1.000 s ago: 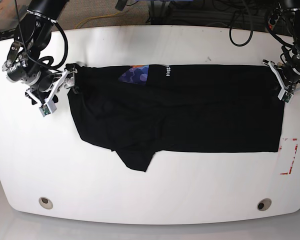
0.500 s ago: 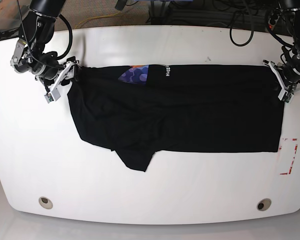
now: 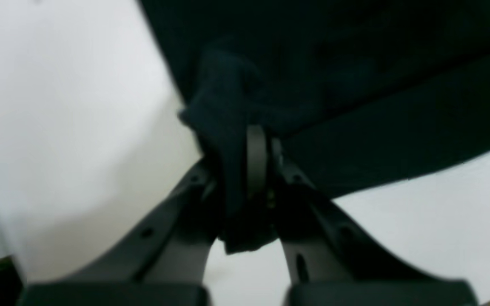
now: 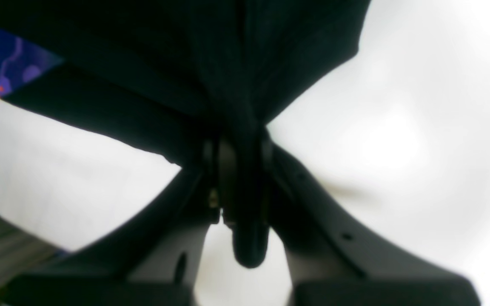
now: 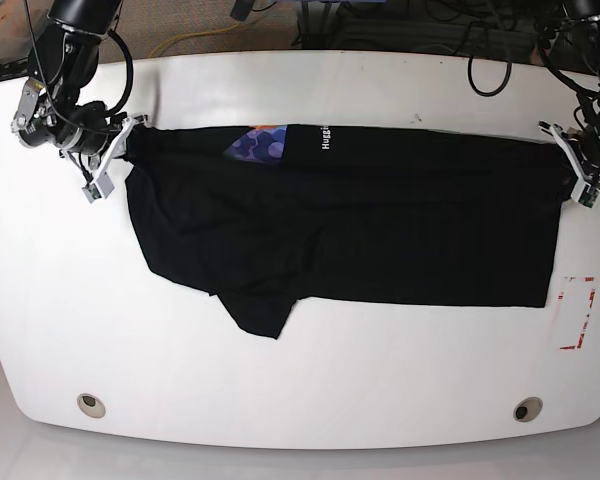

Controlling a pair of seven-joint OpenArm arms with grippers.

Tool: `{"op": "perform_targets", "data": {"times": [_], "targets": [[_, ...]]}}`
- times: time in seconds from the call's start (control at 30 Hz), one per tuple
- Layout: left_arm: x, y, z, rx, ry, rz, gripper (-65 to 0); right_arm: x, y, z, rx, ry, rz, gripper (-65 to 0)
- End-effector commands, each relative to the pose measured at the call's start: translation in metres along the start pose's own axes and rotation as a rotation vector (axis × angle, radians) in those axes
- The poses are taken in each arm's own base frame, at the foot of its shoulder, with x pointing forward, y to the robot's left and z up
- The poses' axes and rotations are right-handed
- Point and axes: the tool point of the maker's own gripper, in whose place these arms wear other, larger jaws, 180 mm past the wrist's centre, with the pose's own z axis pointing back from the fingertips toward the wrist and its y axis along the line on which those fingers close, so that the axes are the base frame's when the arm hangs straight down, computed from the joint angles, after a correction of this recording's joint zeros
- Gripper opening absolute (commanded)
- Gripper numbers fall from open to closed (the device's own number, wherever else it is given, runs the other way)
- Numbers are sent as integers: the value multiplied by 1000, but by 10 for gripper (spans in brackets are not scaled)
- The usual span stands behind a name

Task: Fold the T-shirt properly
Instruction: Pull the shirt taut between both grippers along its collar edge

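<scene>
Right hand [image 4: 240, 187]: jaws closed on a bunched pinch of black cloth — a fold of the T-shirt [image 5: 350, 220] hangs through between them in the right wrist view. In the base view this hand [image 5: 120, 150] sits at the shirt's far left corner.

Left hand [image 3: 249, 170]: likewise clamped on a wad of dark fabric, pinched between the jaws. In the base view it [image 5: 572, 170] holds the far right corner.

T-shirt: lies lengthwise across the middle of the white surface [image 5: 300, 400], far edge drawn fairly straight between the two hands. Blue-purple print [image 5: 260, 147] and white lettering [image 5: 323, 137] show near the far edge, left of centre. The near edge is straight on the right; on the left a flap of cloth [image 5: 258, 315] — possibly a sleeve — pokes out toward the near side. Body looks rumpled on the left half.

Step, as judged: both far corners gripped, ready for straightening.

Next move likely calls for lifting both corners together and level, drawing the far edge straight and farther from the near side with even tension so the cloth does not skew.
</scene>
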Motion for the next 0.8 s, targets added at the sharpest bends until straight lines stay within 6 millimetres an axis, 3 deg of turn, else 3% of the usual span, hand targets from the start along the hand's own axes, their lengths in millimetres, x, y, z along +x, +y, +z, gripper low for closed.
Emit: {"op": "perform_targets", "data": {"times": [0.0, 0.23, 0.53, 0.6, 0.77], "targets": [[11, 17, 8, 48, -30, -16, -647, 15, -9, 13, -37, -38, 41, -598], [7, 26, 15, 66, -17, -27, -647, 9, -20, 13, -47, 16, 66, -596], [-16, 44, 27, 117, 31, 27, -637, -11, -9, 0, 4, 119, 129, -593], [-24, 46, 27, 121, 70, 36, -597, -13, -8, 0, 7, 124, 126, -591], [-43, 46, 30, 120, 180, 39, -367, -15, -7, -1, 9, 126, 124, -530]]}}
